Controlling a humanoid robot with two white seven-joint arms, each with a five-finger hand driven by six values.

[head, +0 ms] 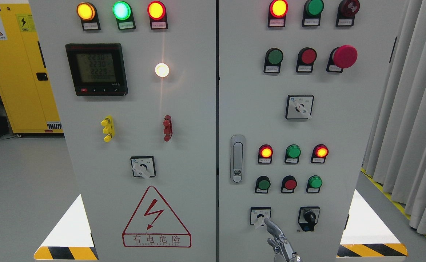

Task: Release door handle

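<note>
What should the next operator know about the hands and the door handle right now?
Right hand: low at the bottom edge, one finger extended up to the white selector switch, holding nothing.
Left hand: not in view.
Door handle: on the right door's left edge, lying flush, nothing touching it.
Done: handle appears released.
Left: probably just draw the right hand clear of the selector switch without turning it.

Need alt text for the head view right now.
A metal robot hand rises at the bottom edge, one finger extended to the small white rotary switch, away from the silver door handle on the grey control cabinet's right door.
</note>
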